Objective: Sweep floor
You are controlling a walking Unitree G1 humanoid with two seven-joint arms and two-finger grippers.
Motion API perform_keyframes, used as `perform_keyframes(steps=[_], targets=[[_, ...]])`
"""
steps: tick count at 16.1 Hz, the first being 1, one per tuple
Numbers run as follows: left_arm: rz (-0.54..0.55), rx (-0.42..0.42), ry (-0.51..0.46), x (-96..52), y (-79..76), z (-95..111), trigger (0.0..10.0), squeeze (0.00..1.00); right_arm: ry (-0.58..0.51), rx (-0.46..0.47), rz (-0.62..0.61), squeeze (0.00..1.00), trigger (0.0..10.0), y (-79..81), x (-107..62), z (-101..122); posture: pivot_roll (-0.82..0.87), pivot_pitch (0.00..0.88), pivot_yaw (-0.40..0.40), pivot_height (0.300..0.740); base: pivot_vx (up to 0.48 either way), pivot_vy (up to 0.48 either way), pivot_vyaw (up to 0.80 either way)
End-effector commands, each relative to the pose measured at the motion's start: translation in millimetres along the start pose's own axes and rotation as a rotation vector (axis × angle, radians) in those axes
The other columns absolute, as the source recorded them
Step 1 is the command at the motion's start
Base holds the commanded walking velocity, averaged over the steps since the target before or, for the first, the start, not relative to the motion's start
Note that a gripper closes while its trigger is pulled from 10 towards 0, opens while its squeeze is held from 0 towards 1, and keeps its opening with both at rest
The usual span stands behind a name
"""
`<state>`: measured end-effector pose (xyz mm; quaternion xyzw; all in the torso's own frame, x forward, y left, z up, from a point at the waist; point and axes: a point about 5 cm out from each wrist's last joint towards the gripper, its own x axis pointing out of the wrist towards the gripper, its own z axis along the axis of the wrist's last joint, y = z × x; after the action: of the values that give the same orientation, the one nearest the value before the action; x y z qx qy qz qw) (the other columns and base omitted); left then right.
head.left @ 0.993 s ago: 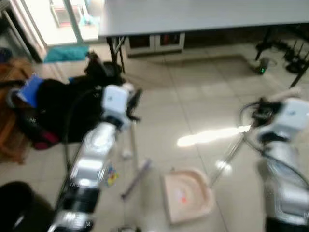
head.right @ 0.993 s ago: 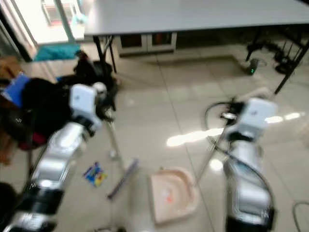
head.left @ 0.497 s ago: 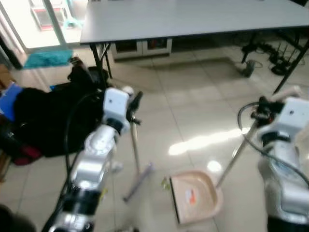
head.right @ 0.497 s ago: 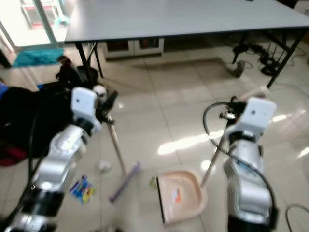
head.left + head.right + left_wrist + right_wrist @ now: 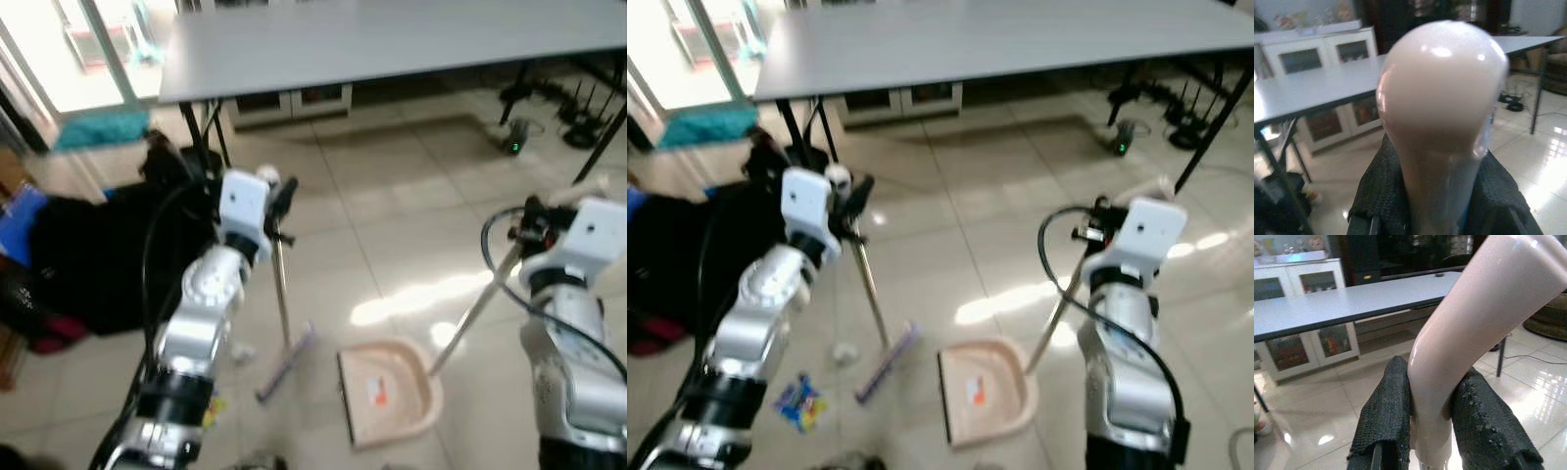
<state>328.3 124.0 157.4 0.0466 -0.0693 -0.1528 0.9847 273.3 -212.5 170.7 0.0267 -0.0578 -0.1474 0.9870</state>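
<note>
Shifted: one broom [image 5: 285,323], one dustpan [image 5: 387,392], two tools.

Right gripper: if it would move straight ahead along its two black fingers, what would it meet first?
Judging by the right wrist view, the right gripper, shut on the pale pink dustpan handle, points toward the long grey table. The table's edge looks like the first thing met, though depth is unclear.
</note>
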Motion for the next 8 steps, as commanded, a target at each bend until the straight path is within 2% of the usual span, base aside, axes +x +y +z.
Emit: perform_keyframes(steps=[1, 8], targets=[[0.044, 0.019, -0.032, 0.7, 8.5, 6.1, 10.0, 0.00, -0.038, 0.021, -0.008, 0.00, 10.0, 0.7, 1.8, 6.9, -0.08, 0.097, 0.037, 0.740, 0.000, 0.000, 0.00], [0.047, 0.015, -0.013, -7.1, 7.2, -3.7, 10.0, 0.00, 0.000, -0.014, -0.093, 0.00, 10.0, -9.4, 15.8, -6.3, -0.06, 0.171, 0.034, 0.740, 0.000, 0.000, 0.00]])
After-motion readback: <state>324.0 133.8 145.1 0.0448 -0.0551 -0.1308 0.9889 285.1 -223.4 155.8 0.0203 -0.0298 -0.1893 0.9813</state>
